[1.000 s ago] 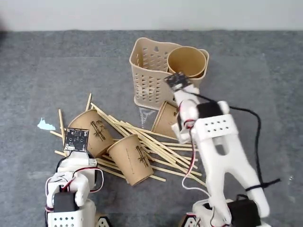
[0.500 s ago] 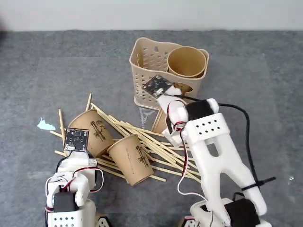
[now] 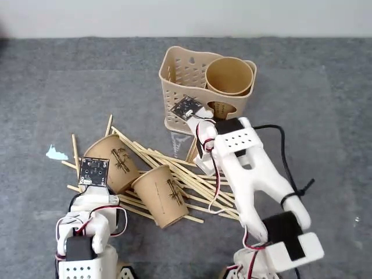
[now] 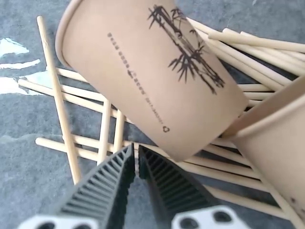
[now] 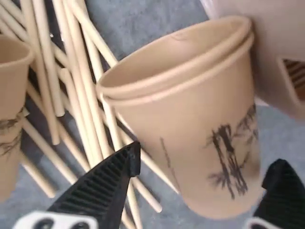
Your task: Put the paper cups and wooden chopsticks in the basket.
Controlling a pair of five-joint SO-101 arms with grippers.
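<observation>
Basket (image 3: 183,93) stands upright at the far middle of the grey mat (image 3: 325,145). An upright cup (image 3: 229,74) sits inside it, on the side nearer the right arm.

Right gripper (image 5: 206,160): jaws wide open, one finger on each side of a nested pair of cups (image 5: 190,109) and holding nothing. Whether either finger touches the pair I cannot tell. The pair lies tipped on its side just in front of the basket wall, rims facing the chopsticks (image 3: 197,180) and partly over them. In the high view this arm covers most of it.

Left gripper (image 4: 135,160): jaws almost shut with a thin slit between them, nothing gripped. It sits low at the near left, tips just short of the first loose cup (image 3: 116,158).

Loose cups: the first lies on its side across the chopsticks, and the second loose cup (image 3: 164,195) lies on its side beside it, the two touching.

Chopsticks are a scattered heap running under and between all the lying cups, none in the basket as far as I can see.

Blue scrap (image 3: 56,153) lies on the mat at far left.
</observation>
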